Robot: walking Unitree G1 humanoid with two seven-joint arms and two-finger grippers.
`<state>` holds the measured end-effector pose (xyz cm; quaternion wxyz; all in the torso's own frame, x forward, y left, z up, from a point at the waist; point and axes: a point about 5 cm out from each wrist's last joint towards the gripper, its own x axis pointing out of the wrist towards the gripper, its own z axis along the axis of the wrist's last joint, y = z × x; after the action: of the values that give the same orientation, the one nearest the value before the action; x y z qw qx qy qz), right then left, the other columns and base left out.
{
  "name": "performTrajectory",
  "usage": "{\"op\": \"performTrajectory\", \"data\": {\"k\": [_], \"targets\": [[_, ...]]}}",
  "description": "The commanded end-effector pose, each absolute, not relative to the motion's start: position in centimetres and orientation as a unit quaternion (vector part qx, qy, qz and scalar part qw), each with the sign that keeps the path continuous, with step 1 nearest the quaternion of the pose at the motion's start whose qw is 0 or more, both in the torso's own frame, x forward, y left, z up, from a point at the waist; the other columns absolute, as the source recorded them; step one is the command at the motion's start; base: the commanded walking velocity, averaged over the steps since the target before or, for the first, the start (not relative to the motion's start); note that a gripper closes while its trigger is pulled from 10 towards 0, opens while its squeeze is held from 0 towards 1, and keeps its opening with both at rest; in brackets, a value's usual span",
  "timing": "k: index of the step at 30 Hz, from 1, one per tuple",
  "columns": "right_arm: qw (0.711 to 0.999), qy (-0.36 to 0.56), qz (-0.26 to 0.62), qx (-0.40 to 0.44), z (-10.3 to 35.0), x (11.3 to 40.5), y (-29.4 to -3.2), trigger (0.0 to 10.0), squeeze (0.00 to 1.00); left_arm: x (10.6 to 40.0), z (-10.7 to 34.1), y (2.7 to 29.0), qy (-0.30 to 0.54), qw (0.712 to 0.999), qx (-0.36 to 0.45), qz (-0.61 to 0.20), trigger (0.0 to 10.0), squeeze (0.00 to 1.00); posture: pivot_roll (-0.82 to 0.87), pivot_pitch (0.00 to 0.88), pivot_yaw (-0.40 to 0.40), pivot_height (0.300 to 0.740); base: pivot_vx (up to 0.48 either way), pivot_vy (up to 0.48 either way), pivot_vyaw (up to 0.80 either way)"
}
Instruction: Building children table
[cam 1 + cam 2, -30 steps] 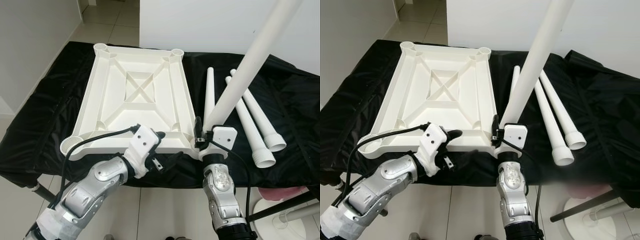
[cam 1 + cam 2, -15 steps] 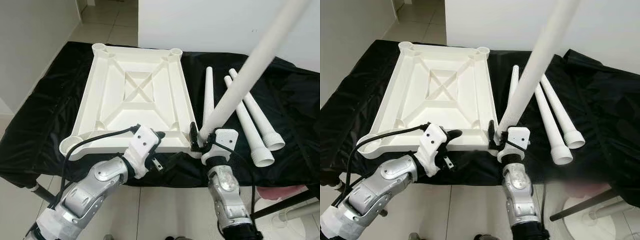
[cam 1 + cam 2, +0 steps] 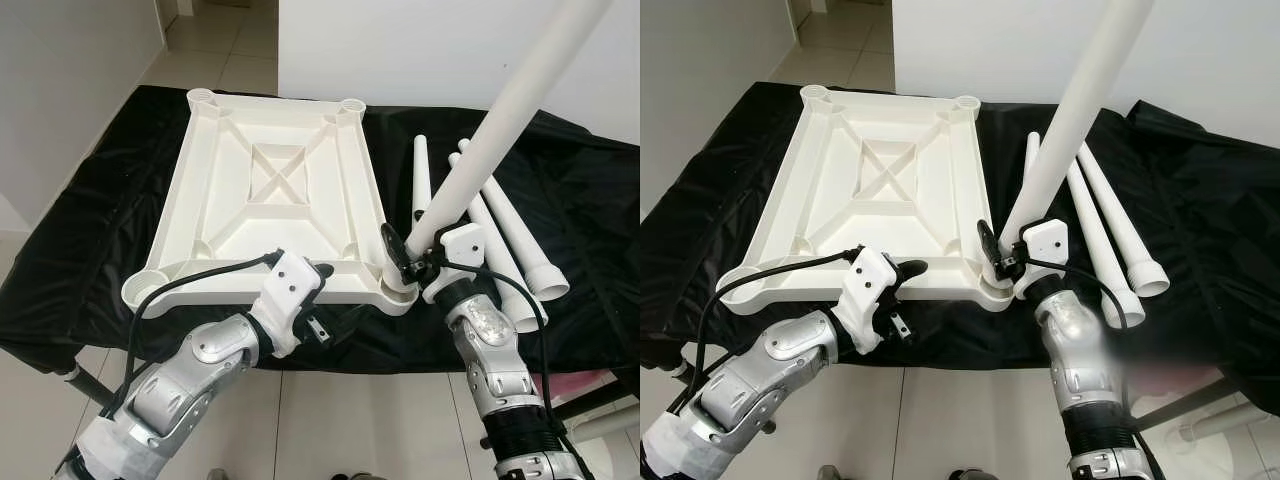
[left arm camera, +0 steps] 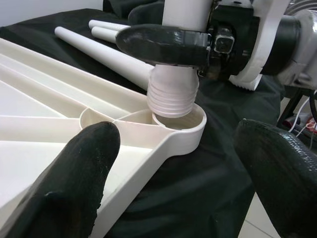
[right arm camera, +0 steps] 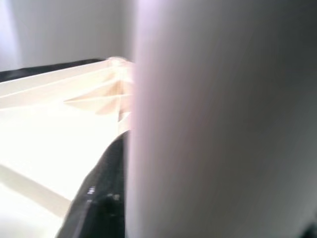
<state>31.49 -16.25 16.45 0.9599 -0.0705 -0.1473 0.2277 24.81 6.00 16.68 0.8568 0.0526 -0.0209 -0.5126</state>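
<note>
Right hand (image 3: 408,252) grips a white leg (image 3: 500,125), its ribbed end over the tabletop's (image 3: 270,190) corner socket (image 4: 179,119); three spare legs (image 3: 500,235) lie at three o'clock. Left hand (image 4: 173,163) gapes wide nearby.

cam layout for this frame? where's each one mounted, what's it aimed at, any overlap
Left eye: head, looking down at the upturned white tabletop on black cloth; both silver arms show.
Right eye: the same scene from the head's other eye; three loose legs lie to the robot's right.
Left wrist: looks along the open left pincer at the corner socket, with the held leg poised over it.
Right wrist: along the right pincer, held leg blurred close.
Shared: held leg and tabletop appear in all.
</note>
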Motion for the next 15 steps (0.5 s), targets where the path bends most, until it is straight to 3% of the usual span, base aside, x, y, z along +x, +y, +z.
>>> {"op": "performTrajectory", "data": {"k": [1,10,11,12,13,15], "targets": [[0.957,-0.128,0.253,-0.062,16.09,31.64,-16.67,0.0,0.0,24.21,16.72,5.61,-0.021,0.82,0.061,-0.569,10.0,0.0,0.03,0.092,-0.054,0.74,0.0,0.0,0.0],[0.955,-0.121,0.269,-0.016,16.38,31.65,-16.57,0.0,0.0,24.22,16.82,5.68,-0.023,0.823,0.059,-0.564,10.0,0.0,0.04,0.095,-0.058,0.74,0.0,0.0,0.0],[0.954,-0.125,0.272,-0.006,16.63,31.63,-16.44,9.3,0.0,24.2,16.84,5.66,-0.023,0.823,0.059,-0.564,10.0,0.0,0.04,0.096,-0.059,0.74,0.0,0.0,0.0],[0.954,-0.125,0.272,-0.006,16.63,31.63,-16.44,9.3,0.0,24.2,16.84,5.66,-0.023,0.823,0.059,-0.564,10.0,0.0,0.04,0.096,-0.059,0.74,0.0,0.0,0.0],[0.952,-0.126,0.28,0.0,16.79,31.48,-16.19,10.0,0.0,24.21,16.84,5.67,-0.023,0.823,0.059,-0.564,10.0,0.0,0.04,0.098,-0.058,0.74,0.0,0.0,0.0],[0.95,-0.129,0.284,-0.002,16.86,31.32,-15.95,10.0,0.0,24.23,16.84,5.69,-0.022,0.823,0.059,-0.564,10.0,0.0,0.04,0.098,-0.058,0.74,0.0,0.0,0.0]]}}
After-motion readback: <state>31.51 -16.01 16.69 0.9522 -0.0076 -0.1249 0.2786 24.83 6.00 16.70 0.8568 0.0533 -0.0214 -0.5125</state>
